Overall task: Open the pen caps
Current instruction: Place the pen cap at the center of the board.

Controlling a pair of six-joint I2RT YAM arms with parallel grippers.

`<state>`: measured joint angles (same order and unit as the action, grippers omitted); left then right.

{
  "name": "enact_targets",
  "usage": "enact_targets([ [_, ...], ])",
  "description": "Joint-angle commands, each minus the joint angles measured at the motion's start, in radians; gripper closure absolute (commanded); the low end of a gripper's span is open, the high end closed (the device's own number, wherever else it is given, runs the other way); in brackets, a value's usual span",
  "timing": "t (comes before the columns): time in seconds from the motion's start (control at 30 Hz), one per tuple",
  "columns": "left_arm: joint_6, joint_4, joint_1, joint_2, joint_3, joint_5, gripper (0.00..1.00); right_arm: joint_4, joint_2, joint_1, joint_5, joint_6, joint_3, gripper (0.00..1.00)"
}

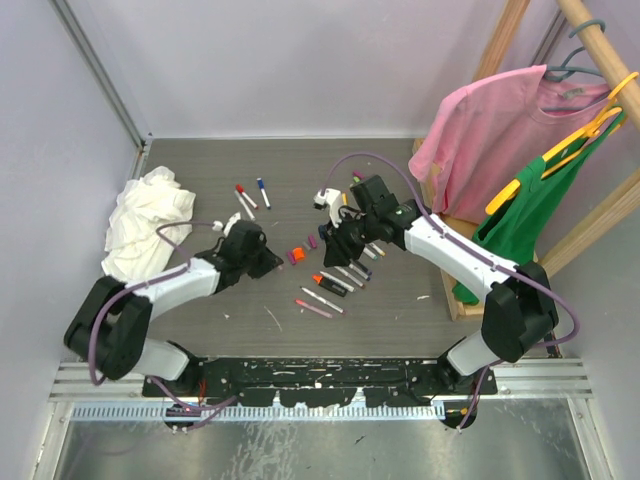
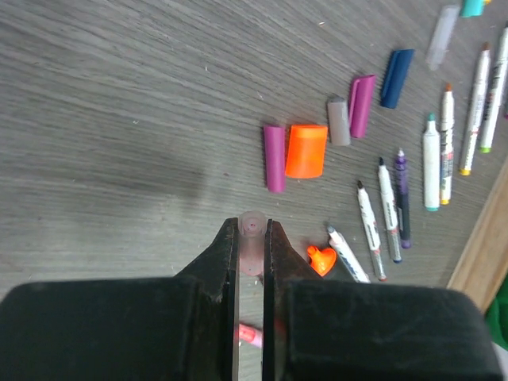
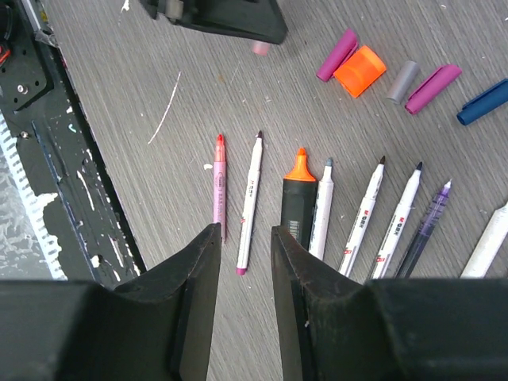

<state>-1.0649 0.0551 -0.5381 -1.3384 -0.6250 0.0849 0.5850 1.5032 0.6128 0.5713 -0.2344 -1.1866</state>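
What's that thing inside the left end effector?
A pale pink cap, pinched in the left end effector. Only its round end and a narrow strip show; the fingers cover its sides.

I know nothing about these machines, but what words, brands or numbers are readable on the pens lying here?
Nothing can be read as actual words in any view.
white pens: small red print on the barrels, too small to read.
pink pen: faint print along the barrel, blurred.
pen caps: no lettering visible.
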Motion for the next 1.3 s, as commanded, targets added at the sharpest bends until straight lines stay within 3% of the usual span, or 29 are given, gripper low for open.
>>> enact_targets([
  [0.0, 0.027, 0.058, -0.014, -0.123, -0.111, -0.006, 1.0, -0.012, -0.023, -0.005, 0.039, -0.019, -0.002, 0.63],
  [0.2, 0.036, 0.054, -0.017, -0.193, -0.149, -0.018, 0.95, -0.014, -0.021, -0.007, 0.03, -0.023, 0.0, 0.63],
  [0.4, 0.042, 0.051, -0.017, -0.215, -0.156, -0.014, 0.83, -0.014, -0.02, -0.007, 0.029, -0.025, 0.001, 0.63],
  [0.6, 0.038, 0.053, -0.017, -0.231, -0.163, -0.016, 0.76, -0.013, -0.02, -0.011, 0.027, -0.024, 0.0, 0.62],
  [1.03, 0.137, 0.148, -0.007, -0.072, -0.19, 0.109, 0.67, -0.013, -0.029, -0.021, 0.038, -0.026, 0.001, 0.63],
  [1.27, 0.391, -0.012, 0.109, -0.011, -0.192, -0.017, 0.38, -0.013, -0.037, -0.022, 0.037, -0.032, 0.003, 0.62],
])
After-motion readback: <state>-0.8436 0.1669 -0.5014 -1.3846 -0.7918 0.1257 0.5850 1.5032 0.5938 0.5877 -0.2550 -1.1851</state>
